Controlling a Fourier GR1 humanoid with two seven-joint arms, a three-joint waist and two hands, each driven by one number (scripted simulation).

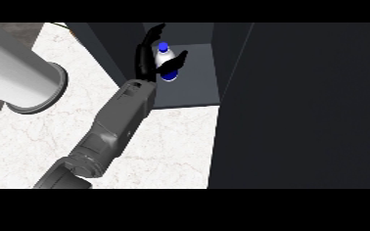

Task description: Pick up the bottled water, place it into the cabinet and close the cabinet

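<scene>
Item: clear plastic water bottle with blue cap and blue label band (165, 58). Location: standing upright on the grey floor inside the dark, open-fronted cabinet (195, 85), near its left inner wall.

Item: black robot hand (150, 58), on a grey forearm (119, 122) that runs in from below the cabinet. Which arm it belongs to cannot be told from the head view. Position: reaching into the cabinet opening, at the bottle's left side. State: released; fingers straightened and spread, upper fingers pointing beyond the bottle, thumb lying across the bottle's lower front. Contact at the thumb appears likely but cannot be confirmed.

Item: tall dark cabinet door panel (296, 103), to the right of the cabinet opening.

Item: white marble-patterned bench (166, 142), in front of the cabinet.

Item: large light-grey cylinder with a flanged rim (29, 80), standing upright on the bench, well left of the cabinet.
</scene>
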